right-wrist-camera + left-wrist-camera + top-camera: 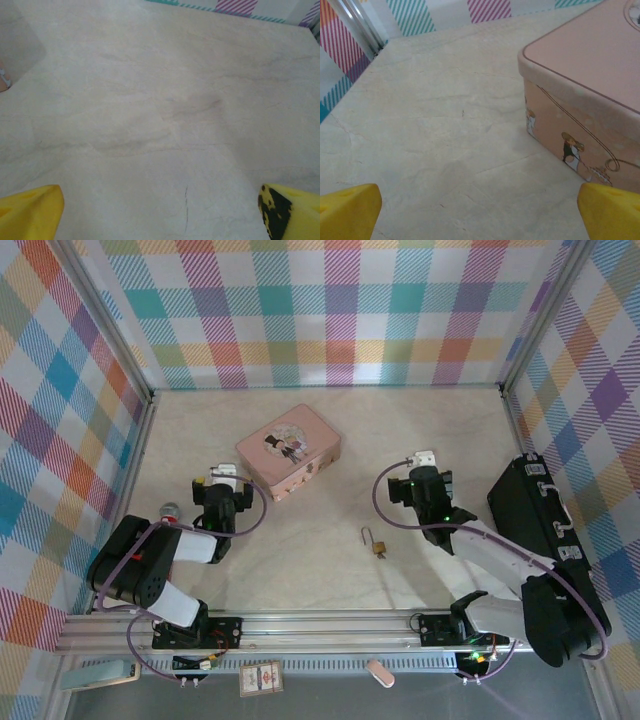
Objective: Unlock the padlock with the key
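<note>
The padlock (376, 544), tiny and brass with a thin silver shackle, lies on the pale table between the two arms, nearer the right one. A small silvery object (168, 510) rests beside the left arm; I cannot tell whether it is the key. My left gripper (222, 476) sits just left of the pink box (289, 450). In the left wrist view that gripper (480, 215) is open, its yellow fingertips (350, 210) wide apart over bare table. My right gripper (421, 464) is up and right of the padlock; it (160, 212) is open too, holding nothing.
The pink box (590, 90) stands close on the right of the left gripper. A black case (530, 505) lies along the right wall. Plaid walls enclose the table on three sides. A card (260, 678) and a pink item (380, 672) lie in front of the rail.
</note>
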Robot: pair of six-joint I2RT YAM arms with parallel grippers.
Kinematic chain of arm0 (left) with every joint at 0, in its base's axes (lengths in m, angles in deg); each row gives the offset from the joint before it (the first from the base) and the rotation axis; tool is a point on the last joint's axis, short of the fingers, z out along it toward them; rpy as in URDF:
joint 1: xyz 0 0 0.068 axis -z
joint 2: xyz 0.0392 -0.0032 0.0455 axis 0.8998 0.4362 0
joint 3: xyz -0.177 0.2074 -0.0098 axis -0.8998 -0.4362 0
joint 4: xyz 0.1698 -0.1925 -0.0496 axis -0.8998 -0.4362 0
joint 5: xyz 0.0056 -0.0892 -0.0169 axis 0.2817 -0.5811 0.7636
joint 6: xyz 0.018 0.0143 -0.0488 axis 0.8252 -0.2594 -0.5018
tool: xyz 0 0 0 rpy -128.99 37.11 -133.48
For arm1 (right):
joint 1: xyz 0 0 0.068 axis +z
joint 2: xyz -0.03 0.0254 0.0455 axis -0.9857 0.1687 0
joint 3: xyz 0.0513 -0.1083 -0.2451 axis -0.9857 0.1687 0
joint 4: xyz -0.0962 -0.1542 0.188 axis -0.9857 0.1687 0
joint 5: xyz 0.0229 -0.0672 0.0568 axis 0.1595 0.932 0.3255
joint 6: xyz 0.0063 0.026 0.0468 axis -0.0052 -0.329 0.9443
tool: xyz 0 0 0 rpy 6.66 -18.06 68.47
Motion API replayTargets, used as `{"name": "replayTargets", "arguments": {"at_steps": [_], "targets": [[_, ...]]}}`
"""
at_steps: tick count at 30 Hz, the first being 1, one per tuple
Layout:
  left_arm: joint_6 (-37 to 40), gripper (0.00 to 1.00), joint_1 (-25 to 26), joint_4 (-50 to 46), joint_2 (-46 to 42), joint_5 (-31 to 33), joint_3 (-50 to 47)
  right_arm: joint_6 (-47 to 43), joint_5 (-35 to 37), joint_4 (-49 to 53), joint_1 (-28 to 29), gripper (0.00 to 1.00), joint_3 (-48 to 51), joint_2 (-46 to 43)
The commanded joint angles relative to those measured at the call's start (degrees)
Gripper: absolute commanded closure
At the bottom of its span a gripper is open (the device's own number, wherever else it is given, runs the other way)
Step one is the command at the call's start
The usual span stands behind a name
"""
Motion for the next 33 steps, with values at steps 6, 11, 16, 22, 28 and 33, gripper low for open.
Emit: {"name": "replayTargets", "arguments": {"at_steps": [6,11,16,22,28,33], "targets": [[-6.1,0.00,-7.2,-0.1,3.2,-13.0,2.9,-3.0,-5.9,-11.6,-6.9,0.01,3.5,-1.6],[-7.5,0.00,-8.0,-1.4,3.4,-11.9,3.7,-2.1,-5.6,-17.0,-11.7,0.01,7.3,0.6],[-7.5,0.00,-8.0,-1.0,3.5,-11.9,3.7,-1.2,-4.9,-25.1,-14.7,0.01,9.7,6.0],[-7.5,0.00,-8.0,-0.9,3.5,-11.9,3.7,-3.8,-12.3,-36.6,-18.1,0.01,11.3,10.0],[-7.5,0.00,-8.0,-0.9,3.4,-11.9,3.7,-4.9,-20.0,-47.8,-20.5,0.01,12.0,20.1],[-7.4,0.00,-8.0,-0.9,3.5,-11.8,3.7,-1.8,-25.3,-38.1,-24.5,0.01,7.7,19.8]]}}
